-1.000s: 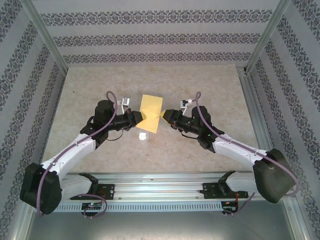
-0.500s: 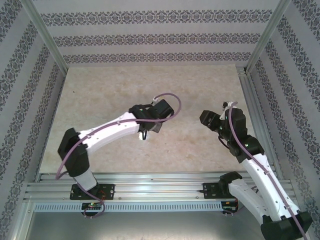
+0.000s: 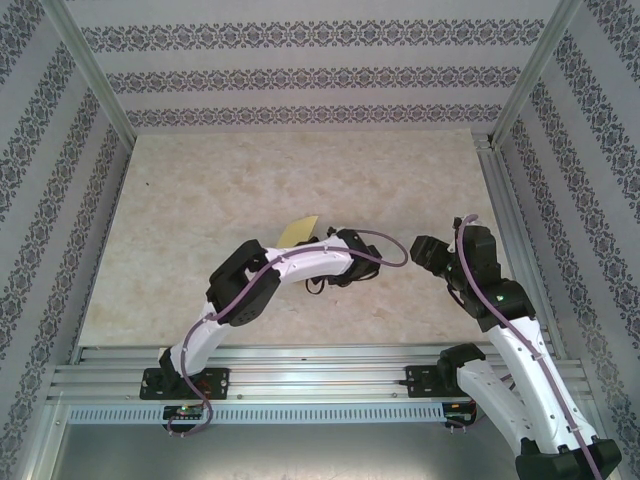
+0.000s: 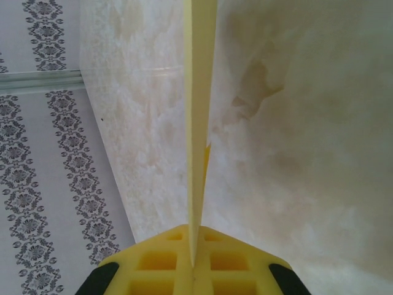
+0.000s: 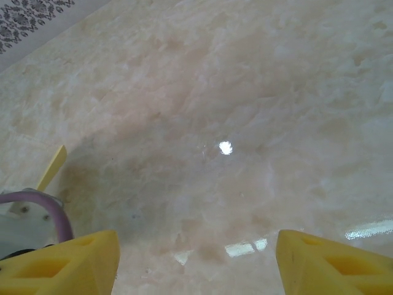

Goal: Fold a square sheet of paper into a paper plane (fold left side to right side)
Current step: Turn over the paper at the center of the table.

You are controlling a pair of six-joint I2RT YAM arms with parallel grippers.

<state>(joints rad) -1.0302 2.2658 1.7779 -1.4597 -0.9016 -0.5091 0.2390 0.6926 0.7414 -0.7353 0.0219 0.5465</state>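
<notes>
The square sheet of paper [image 3: 300,230] is mustard yellow and lifted off the table, with only a small piece visible behind the left forearm. My left gripper [image 3: 320,245] is shut on it. In the left wrist view the sheet [image 4: 198,123] runs edge-on straight up from between the closed yellow fingers [image 4: 233,264] of the left gripper [image 4: 194,261]. Its folded shape cannot be told, so no paper plane form is discernible. My right gripper [image 3: 420,248] stands apart to the right, open with nothing between its fingers [image 5: 196,258]. A corner of the paper [image 5: 54,166] shows at the right wrist view's left edge.
The beige marble-patterned tabletop [image 3: 200,200] is bounded by patterned walls and an aluminium rail [image 3: 500,200] on the right. The left arm's purple cable [image 5: 37,206] shows low left in the right wrist view. A small white glint [image 5: 225,147] lies on the table.
The right gripper let go of the paper, opened and drew back to the right. The left arm swung rightward across the middle, lowering the paper toward the table.
</notes>
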